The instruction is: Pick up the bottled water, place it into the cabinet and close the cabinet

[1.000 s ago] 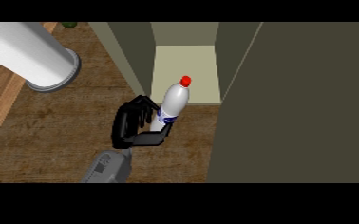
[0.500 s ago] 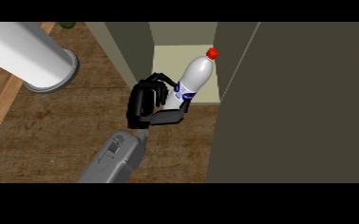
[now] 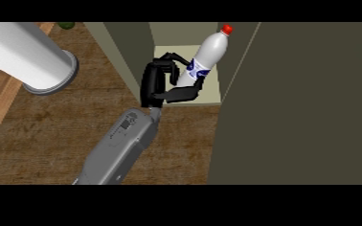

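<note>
While the bottled water [image 3: 204, 56] sits inside the open cabinet [image 3: 187, 40], over its pale floor, the right hand [image 3: 160, 81] curls its fingers [image 3: 178, 60] and thumb round the lower part (below the blue label). Its long axis leans, red cap up and right. Cabinet walls flank it closely; wooden bench [image 3: 50, 129] spreads left, beside a white cylinder [image 3: 32, 57]

No legible text is showing anywhere. The bottled water [image 3: 205, 57] is carrying a blue-and-white label band around its middle, partly covered by the hand [image 3: 159, 79], but the marks on it are reading only as blue patches; no words, brand or numbers are resolving. The grey forearm [image 3: 124, 143] is showing small dark marks near the wrist, too small to read.
</note>
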